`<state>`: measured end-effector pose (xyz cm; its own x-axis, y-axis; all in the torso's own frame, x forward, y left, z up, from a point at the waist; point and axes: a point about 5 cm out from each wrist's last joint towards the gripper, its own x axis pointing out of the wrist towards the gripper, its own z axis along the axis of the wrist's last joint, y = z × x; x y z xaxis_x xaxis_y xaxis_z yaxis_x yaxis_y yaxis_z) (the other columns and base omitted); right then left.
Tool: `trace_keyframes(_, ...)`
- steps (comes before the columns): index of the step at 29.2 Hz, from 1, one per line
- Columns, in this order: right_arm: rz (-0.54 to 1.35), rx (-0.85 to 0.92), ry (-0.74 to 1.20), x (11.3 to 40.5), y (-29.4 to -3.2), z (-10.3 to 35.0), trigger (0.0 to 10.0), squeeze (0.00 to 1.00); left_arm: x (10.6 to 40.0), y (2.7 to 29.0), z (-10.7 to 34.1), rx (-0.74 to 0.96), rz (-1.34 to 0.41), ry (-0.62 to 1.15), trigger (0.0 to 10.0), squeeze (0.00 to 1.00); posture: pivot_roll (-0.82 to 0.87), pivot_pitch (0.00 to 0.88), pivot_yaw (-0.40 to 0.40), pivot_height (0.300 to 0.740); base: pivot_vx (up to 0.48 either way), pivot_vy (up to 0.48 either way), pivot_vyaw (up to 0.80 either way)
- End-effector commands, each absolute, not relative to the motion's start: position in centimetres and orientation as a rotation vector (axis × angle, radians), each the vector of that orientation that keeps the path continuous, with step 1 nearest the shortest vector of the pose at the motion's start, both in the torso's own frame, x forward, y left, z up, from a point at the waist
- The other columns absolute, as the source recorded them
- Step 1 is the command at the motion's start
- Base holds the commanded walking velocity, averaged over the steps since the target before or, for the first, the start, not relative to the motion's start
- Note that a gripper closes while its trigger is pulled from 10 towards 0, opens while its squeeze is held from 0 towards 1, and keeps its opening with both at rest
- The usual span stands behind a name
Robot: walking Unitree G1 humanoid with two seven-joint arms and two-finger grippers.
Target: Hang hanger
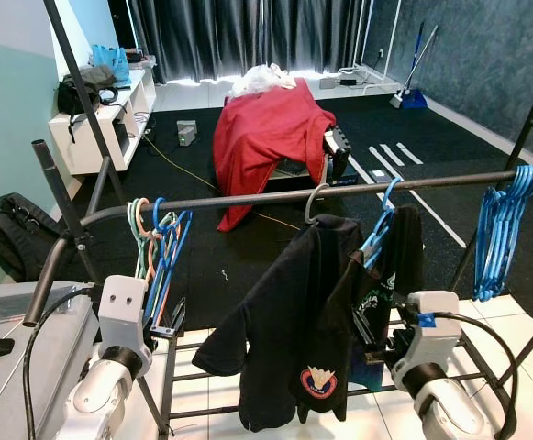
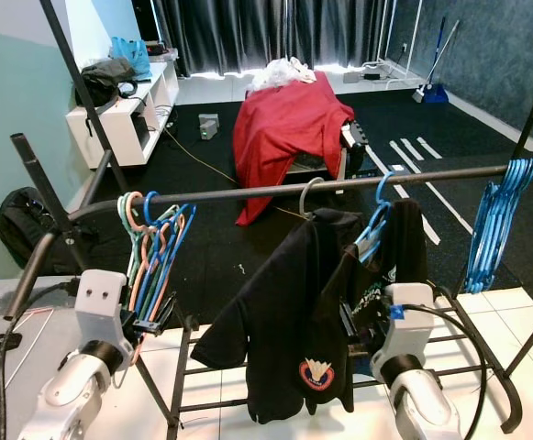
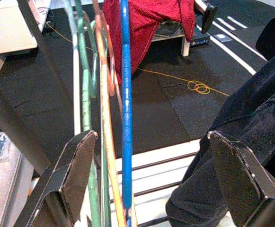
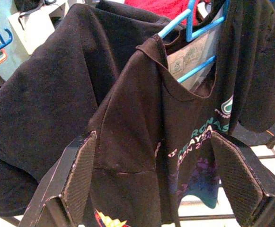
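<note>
Right claw (image 4: 151, 184): both black fingers (image 4: 78, 172) spread wide, facing a black T-shirt (image 4: 184, 118) with teal lettering. The shirt hangs on a blue hanger (image 4: 194, 28). A second black garment (image 4: 52, 109) overlaps the T-shirt's edge.

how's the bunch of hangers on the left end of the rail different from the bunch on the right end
The left bunch of hangers mixes colours: green, orange, pink and blue. The right bunch of hangers is all light blue. The left bunch hangs where the rail bends downward, right in front of the open left tool; the right bunch hangs past the black shirts, with no tool near it. Both bunches are bare and hooked over the same dark rail.
</note>
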<state>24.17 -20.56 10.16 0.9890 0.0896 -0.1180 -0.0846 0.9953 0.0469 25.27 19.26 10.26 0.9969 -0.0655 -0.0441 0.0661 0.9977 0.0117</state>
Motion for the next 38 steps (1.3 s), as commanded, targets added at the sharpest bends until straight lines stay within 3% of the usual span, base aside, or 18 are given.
trace_keyframes(1,0.098,0.055,0.125,24.0,-20.4,10.2,10.0,0.0,25.2,19.5,10.2,0.028,-0.061,0.052,10.0,0.0,-0.08,0.0,0.02,0.74,0.0,0.0,0.0)
trace_keyframes(10,0.093,0.037,0.134,24.3,-21.1,10.2,10.0,0.0,25.1,19.0,10.1,-0.029,-0.086,0.074,10.0,0.0,-0.1,0.0,-0.001,0.74,0.0,0.0,0.0)
trace_keyframes(28,0.094,0.009,0.143,24.6,-22.0,10.6,10.0,0.0,25.3,17.9,10.1,-0.12,-0.128,0.083,10.0,0.0,-0.11,0.0,-0.003,0.74,0.0,-0.463,0.0)
trace_keyframes(36,0.098,0.005,0.148,24.6,-22.0,10.5,10.0,0.0,25.4,18.0,10.6,-0.194,-0.167,0.062,10.0,0.0,-0.11,0.0,0.0,0.74,0.0,0.0,0.0)
trace_keyframes(38,0.095,0.005,0.148,24.6,-22.0,10.6,10.0,0.0,25.9,19.3,11.4,-0.182,-0.094,0.015,10.0,0.0,-0.12,0.0,0.009,0.74,0.0,0.0,0.0)
